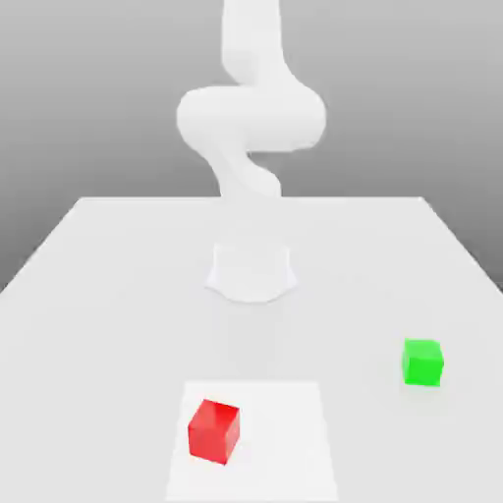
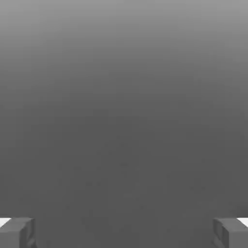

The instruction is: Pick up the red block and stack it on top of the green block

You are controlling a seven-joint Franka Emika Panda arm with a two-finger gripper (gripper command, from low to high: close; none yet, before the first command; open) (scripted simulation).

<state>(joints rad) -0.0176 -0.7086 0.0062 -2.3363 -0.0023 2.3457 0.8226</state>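
Gripper [image 2: 124,232] spread wide, grey fingertips [image 2: 17,232] far apart, nothing between them. Small matte bright-red cube [image 1: 214,429] resting on a lighter square patch [image 1: 285,442] of the white table [image 1: 98,295], well clear of the gripper. Small matte bright-green cube [image 1: 422,362] also on the table, apart from the red one, toward the exterior view's right. White arm [image 1: 251,118] raised behind both.

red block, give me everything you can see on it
The red block is a small, plain bright-red cube with smooth, matte-looking faces and no markings. Three faces show in the exterior view, the top one lightest. It sits flat and upright on the white table, turned slightly so that a corner faces the camera, inside a paler square patch near the front edge. Only the table touches it. The green block stands well apart, toward the exterior view's right.
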